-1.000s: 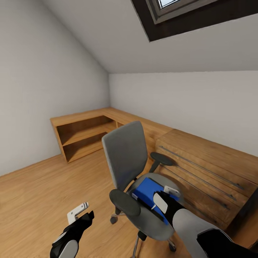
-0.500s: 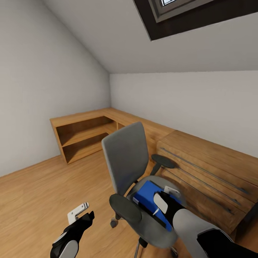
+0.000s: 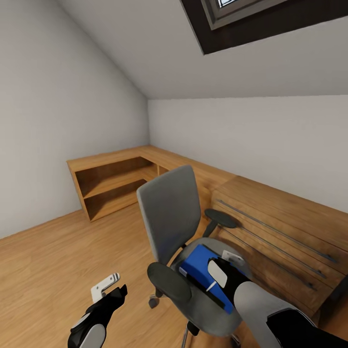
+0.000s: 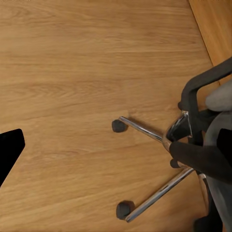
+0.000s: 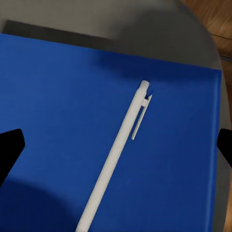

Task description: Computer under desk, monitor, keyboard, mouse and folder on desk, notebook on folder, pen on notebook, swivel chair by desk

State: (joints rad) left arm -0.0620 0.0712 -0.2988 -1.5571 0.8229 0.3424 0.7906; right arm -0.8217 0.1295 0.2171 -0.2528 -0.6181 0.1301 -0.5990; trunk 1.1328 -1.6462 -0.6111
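The swivel chair (image 3: 170,212), grey with black armrests, stands in the middle of the wooden floor. On its seat lies the blue folder (image 3: 199,258), and a white pen (image 5: 116,154) rests on the folder (image 5: 53,121). My right gripper (image 3: 224,265) hovers just above them, open, and in the right wrist view the right gripper (image 5: 116,147) has its fingertips spread wide to either side of the pen. My left gripper (image 3: 110,288) hangs open over the floor beside the chair. The chair's chrome base (image 4: 157,193) and casters show in the left wrist view.
A wooden cabinet (image 3: 285,227) with long metal bar handles stands close behind the chair on the right. A low wooden shelf unit (image 3: 111,181) fills the far corner under the sloped ceiling. Open floor (image 3: 53,261) lies to the left.
The whole picture has shifted slightly, so the camera moved. The right gripper stays over the folder and sits a touch lower. The left gripper has not moved.
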